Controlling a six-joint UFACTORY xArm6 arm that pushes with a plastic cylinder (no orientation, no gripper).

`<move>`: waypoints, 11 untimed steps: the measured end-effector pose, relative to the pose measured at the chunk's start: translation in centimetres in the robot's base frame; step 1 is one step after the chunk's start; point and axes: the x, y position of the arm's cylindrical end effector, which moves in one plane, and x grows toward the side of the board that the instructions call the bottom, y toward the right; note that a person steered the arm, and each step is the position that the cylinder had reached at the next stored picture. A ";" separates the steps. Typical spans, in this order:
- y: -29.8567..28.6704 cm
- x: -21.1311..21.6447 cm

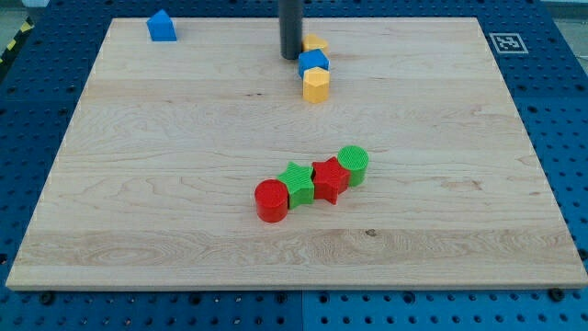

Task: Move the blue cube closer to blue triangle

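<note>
The blue cube [313, 62] sits near the view's top centre, between a yellow block [316, 42] above it and a yellow hexagon block [316, 85] below it; all three touch in a short column. The blue triangle block [162, 26] sits far off at the view's top left corner of the board. My tip [291, 56] stands just left of the blue cube, very close to its left side; contact cannot be told.
A row of blocks lies at the board's centre: a red cylinder [272, 200], a green star [297, 181], a red star [330, 178] and a green cylinder [354, 164]. The wooden board [138, 184] lies on a blue perforated table.
</note>
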 end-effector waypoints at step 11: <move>-11.6 1.7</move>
